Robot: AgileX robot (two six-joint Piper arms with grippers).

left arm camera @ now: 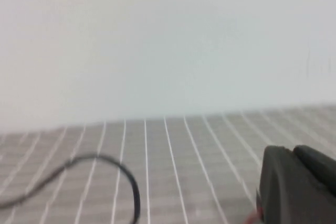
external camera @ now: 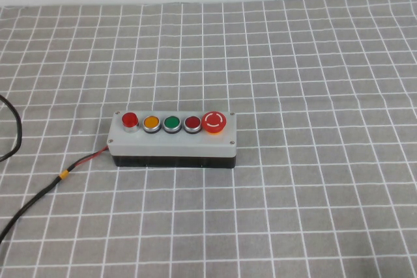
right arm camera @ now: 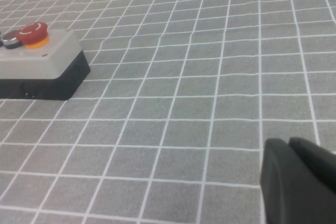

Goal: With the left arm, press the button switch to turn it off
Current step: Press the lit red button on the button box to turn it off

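Button switch box, centre of the high frame with its cable trailing lower left, calls for a square, straight-down press clear of neighbouring caps; left gripper hangs off-frame near that cable, right gripper well apart from the box, neither's opening discernible.

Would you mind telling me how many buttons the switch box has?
5 on the switch box, left to right: red, yellow, green, dark red, large red mushroom button. Left gripper and right gripper lie outside the high view.
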